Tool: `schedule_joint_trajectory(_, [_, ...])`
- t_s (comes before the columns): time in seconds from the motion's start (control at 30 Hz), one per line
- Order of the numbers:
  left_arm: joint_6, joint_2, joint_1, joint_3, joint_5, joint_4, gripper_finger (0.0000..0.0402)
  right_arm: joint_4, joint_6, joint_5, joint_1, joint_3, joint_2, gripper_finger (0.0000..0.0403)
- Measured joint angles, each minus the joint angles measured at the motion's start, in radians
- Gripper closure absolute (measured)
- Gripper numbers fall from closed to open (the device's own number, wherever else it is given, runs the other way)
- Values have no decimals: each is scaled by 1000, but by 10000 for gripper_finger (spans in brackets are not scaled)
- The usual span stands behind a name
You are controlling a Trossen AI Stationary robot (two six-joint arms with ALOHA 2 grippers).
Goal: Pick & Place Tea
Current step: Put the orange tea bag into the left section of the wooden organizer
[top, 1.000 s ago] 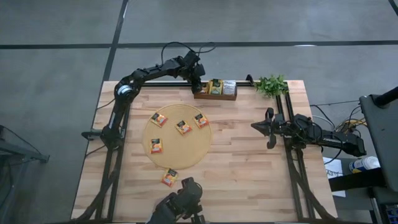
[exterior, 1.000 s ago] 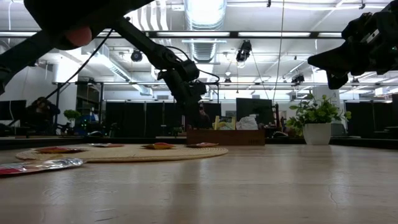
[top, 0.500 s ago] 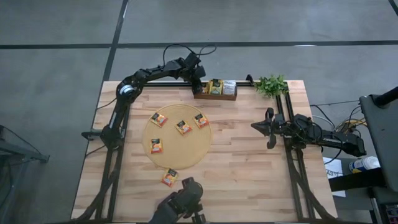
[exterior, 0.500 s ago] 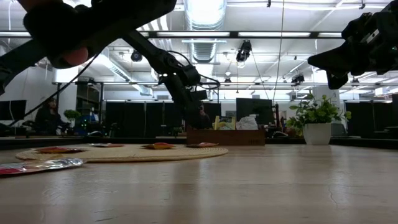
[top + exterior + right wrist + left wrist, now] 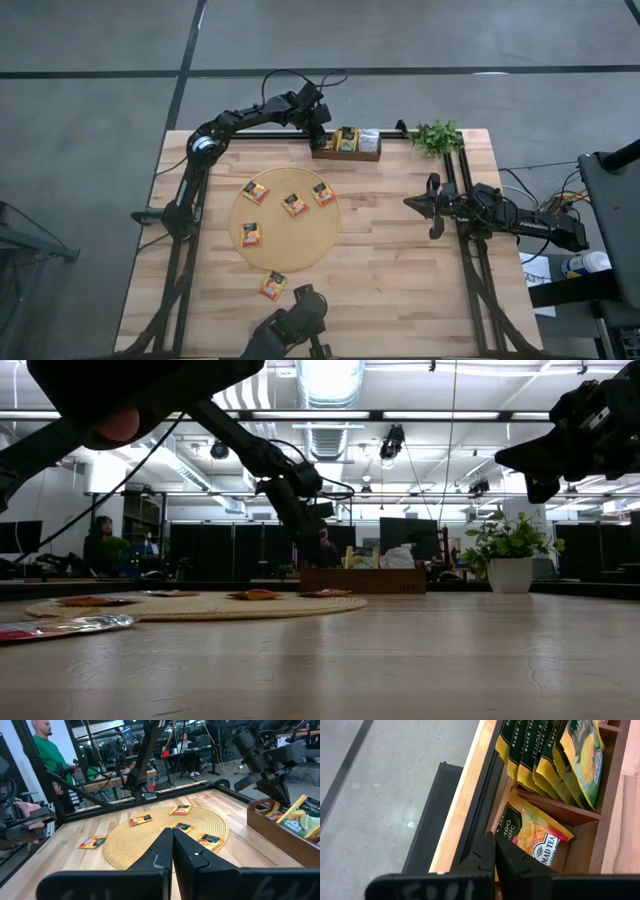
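The left tool [image 5: 318,128] hangs over the left end of the wooden tray [image 5: 346,154] at the upper middle of the high view, its two fingers pressed together on the edge of a sachet. In the left wrist view those closed fingers [image 5: 492,855] point down at that orange sachet [image 5: 540,836] lying in the tray's end compartment, while a row of yellow-and-black sachets [image 5: 545,755] stands in the neighbouring compartment.

The right tool [image 5: 433,205] waits above the bench [image 5: 400,270] at the right of the high view, well apart from the tea; its fingers meet with nothing held.

Four orange sachets lie flat on the round woven mat [image 5: 285,250] left of centre: one at its upper left [image 5: 255,191], one in the middle [image 5: 294,204], one at upper right [image 5: 323,193] and one lower left [image 5: 251,234]. A fifth sachet [image 5: 272,285] rests on the bare bench just below the mat.

A potted plant [image 5: 437,135] stands at the bench's upper right corner.
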Motion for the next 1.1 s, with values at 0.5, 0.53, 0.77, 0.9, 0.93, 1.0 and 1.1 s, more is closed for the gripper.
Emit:
schedule_joint_trajectory(0.5, [0, -3, -1, 91, -11, -27, 401, 0, 0, 0, 0, 0, 0, 394])
schedule_joint_trajectory(0.53, [1, -3, -1, 102, -22, -27, 401, 0, 0, 0, 0, 0, 0, 394])
schedule_joint_trajectory(0.77, [0, -5, -2, 125, -44, -35, 401, 0, 0, 0, 0, 0, 0, 394])
schedule_joint_trajectory(0.9, [3, -5, -7, 119, -45, -78, 401, 0, 0, 0, 0, 0, 0, 394])
schedule_joint_trajectory(0.93, [7, -5, -10, 113, -45, -80, 401, 0, 0, 0, 0, 0, 0, 394])
schedule_joint_trajectory(1.0, [9, -5, -15, 106, -45, -82, 401, 0, 0, 0, 0, 0, 0, 394])
schedule_joint_trajectory(1.1, [-15, -5, -18, 106, -45, -81, 401, 0, 0, 0, 0, 0, 0, 394])
